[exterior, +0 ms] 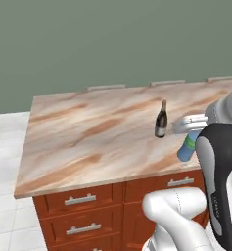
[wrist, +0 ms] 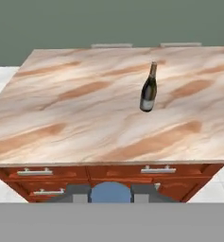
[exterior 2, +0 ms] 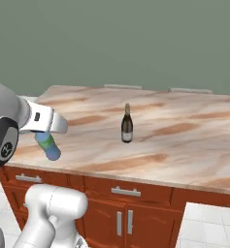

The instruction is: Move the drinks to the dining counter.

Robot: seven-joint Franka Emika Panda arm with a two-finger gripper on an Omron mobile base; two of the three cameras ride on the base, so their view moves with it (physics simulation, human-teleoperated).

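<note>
Beige-brown veined marble tops the dining counter [exterior: 88, 132], a long island that runs across both base views, with reddish-brown wood drawers [exterior: 81, 199] and silver handles [exterior 2: 125, 192] along its near face and a plain grey-green wall [exterior 2: 136, 38] behind it. Pale floor tiles [exterior: 5, 162] show off the counter's left end in the left base view. The white arm [exterior: 186, 215] rises at the lower edge of each base view, its hand held level over the near edge of the marble. The dark wine bottle [exterior: 161, 120] stands upright on the counter top, well in from the edge, gold-foil neck up and pale label facing the cameras — in the hand view it sits right of centre on the marble. The blue plastic bottle [exterior 2: 47, 144] with its green band hangs tilted beneath the hand, above the front edge of the counter and well apart from the wine bottle. The gripper [wrist: 110, 193] is clamped on it — in the hand view the blue body fills the gap between the two dark fingers [wrist: 78, 191], which press against its sides. Whether the bottle's base touches the marble cannot be told.
</note>
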